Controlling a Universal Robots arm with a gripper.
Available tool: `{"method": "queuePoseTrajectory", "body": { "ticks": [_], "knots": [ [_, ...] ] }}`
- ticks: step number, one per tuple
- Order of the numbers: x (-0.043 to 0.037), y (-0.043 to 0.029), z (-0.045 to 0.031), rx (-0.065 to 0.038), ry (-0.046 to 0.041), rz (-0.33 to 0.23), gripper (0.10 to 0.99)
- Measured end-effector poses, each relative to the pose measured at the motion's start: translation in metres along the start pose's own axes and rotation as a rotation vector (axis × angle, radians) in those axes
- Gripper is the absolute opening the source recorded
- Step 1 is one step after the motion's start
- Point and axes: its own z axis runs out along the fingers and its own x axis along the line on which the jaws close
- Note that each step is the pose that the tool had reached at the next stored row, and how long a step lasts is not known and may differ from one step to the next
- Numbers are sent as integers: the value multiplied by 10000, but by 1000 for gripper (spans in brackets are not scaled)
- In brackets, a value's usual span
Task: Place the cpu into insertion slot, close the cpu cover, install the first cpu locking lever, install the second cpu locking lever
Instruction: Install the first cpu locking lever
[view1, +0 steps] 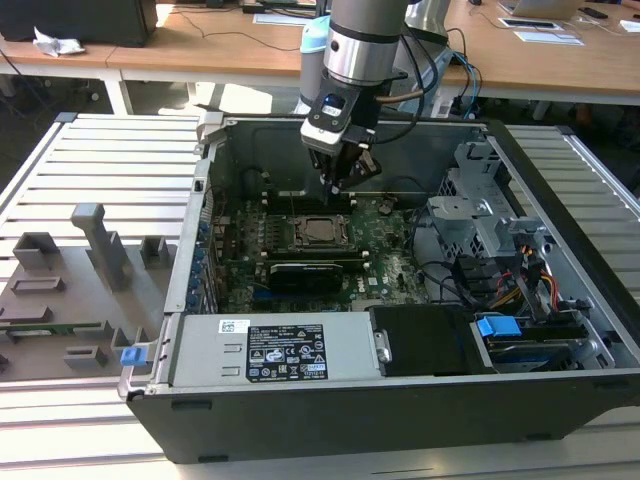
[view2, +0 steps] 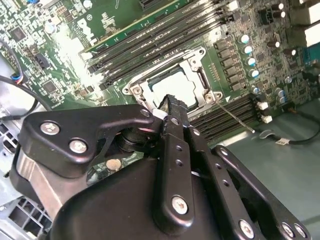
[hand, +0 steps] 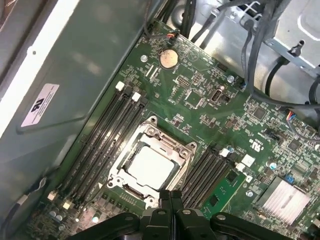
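My gripper (hand: 170, 196), fingers pinched together on nothing, hangs at the edge of the insertion slot (hand: 116, 181). The cpu (hand: 150, 167) lies flat inside, silver top up. It is square, with no long axis. The cpu cover (hand: 171, 144) lies down around it.

slatted grey table (view1: 110, 160) bears open computer case (view1: 300, 405) (grey fixtures (view1: 100, 245) alongside).

The pincer (view2: 173, 103) hangs over the cpu (view2: 176, 85).
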Motion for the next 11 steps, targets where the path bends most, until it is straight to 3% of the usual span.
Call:
{"method": "queuePoseTrajectory", "body": {
  "ticks": [11],
  "knots": [
    [0, 0, 0, -18, -152, -1480, 106]
  ]
}}
